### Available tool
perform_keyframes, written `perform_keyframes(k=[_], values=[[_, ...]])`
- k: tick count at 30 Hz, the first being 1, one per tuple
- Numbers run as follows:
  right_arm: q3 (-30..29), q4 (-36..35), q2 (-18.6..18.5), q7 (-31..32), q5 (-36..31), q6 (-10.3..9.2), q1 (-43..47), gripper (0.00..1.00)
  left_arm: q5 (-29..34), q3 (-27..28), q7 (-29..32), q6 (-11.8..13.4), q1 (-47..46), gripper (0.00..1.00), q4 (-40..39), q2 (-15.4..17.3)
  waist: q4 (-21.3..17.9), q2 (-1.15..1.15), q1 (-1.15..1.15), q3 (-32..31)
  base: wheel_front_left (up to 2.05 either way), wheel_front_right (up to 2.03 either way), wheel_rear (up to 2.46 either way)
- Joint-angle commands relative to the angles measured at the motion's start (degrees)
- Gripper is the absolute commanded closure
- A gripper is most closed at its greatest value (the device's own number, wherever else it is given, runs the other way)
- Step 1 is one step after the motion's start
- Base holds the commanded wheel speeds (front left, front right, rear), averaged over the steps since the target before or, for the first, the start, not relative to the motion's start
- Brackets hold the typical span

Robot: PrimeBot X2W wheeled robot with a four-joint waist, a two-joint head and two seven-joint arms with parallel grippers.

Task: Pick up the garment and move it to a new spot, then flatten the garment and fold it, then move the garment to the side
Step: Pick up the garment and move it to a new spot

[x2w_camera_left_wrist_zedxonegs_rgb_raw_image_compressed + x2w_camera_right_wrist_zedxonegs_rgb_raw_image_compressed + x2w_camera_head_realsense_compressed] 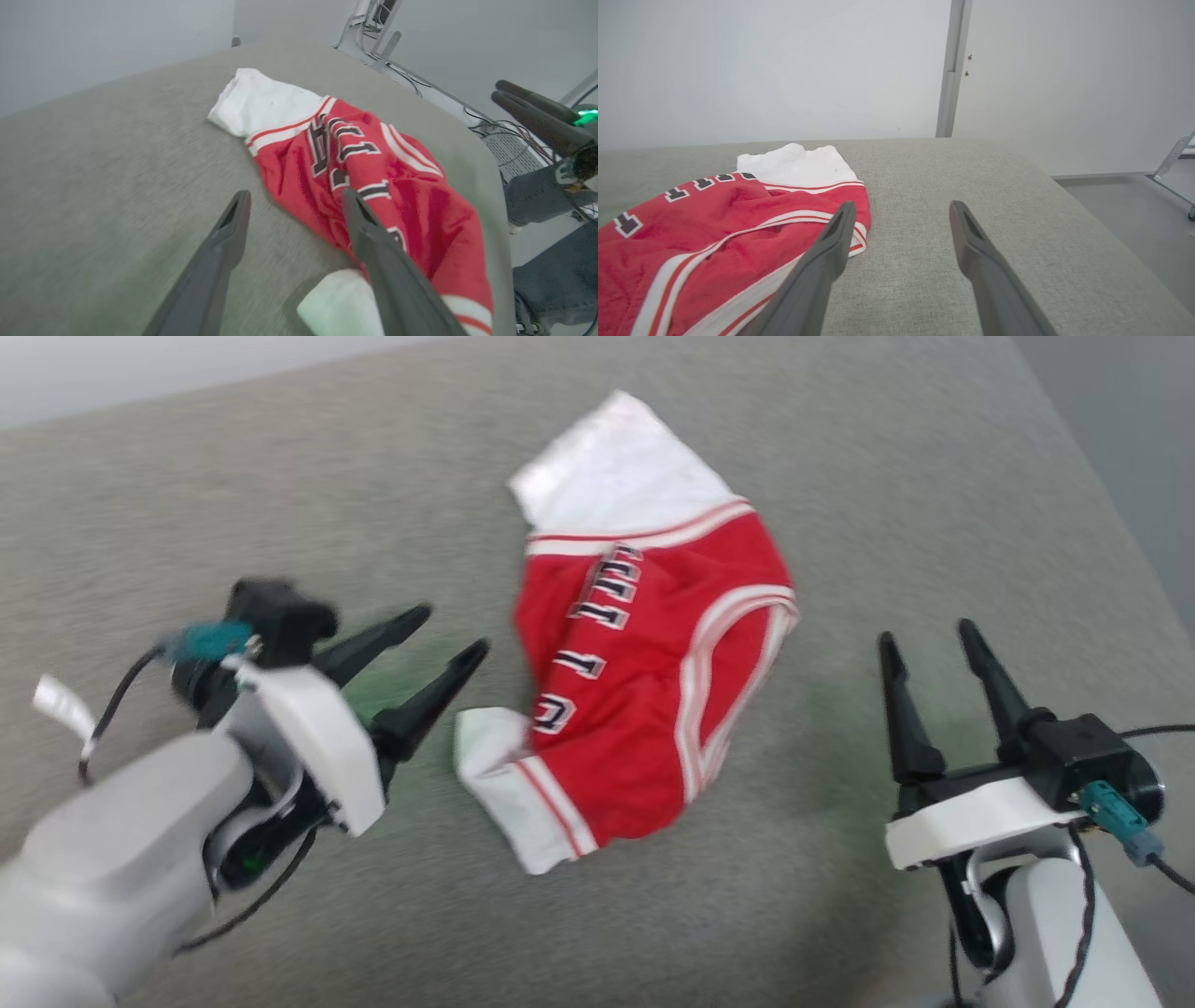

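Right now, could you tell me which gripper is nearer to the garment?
Left. The left gripper, open, sits just beside the garment at its red edge; the right gripper, open, stands farther off on the opposite side.

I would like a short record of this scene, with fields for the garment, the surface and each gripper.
garment: red and white, crumpled, not yet flat, lying between the grippers
surface: grey fabric
left gripper: open, empty, fingers aimed toward the garment
right gripper: open, empty, apart from the garment
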Motion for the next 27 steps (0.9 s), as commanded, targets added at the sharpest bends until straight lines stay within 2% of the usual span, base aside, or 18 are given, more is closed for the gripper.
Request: perform_keyframes(k=[1,4,10,11,20,27], values=[[-1.3,0.7,-0.1,-0.1,-1.5,-0.04,0.1,0.00,-1.2,0.9,-2.5,0.2,2.9,0.00,2.9,-0.9,5.2,0.00,0.00,-4.0,0.00,0.00,0.00],[-3.3,1.4,0.0,-0.1,-3.6,-0.04,0.7,0.00,-3.0,4.3,-4.5,0.2,7.6,0.00,8.7,-2.8,8.2,0.00,0.00,-5.9,0.00,0.00,0.00],[-7.6,2.3,0.0,-0.1,-6.2,-0.04,3.2,0.00,3.3,23.1,-4.7,0.2,21.0,0.00,13.3,-8.0,13.1,0.00,0.00,-10.1,0.00,0.00,0.00],[-7.6,2.3,0.0,-0.1,-6.2,-0.04,3.2,0.00,3.3,23.1,-4.7,0.2,21.0,0.00,13.3,-8.0,13.1,0.00,0.00,-10.1,0.00,0.00,0.00],[-11.8,1.3,-0.1,-0.1,-7.6,-0.04,8.5,0.00,23.8,51.0,-4.7,0.4,41.4,0.00,10.9,-15.0,15.9,0.00,0.00,-15.4,0.00,0.00,0.00],[-12.7,0.0,0.0,-0.1,-7.0,-0.04,12.4,0.00,37.4,66.2,-4.7,0.3,52.7,0.00,3.8,-21.2,16.8,0.00,0.00,-17.6,0.00,0.00,0.00]])
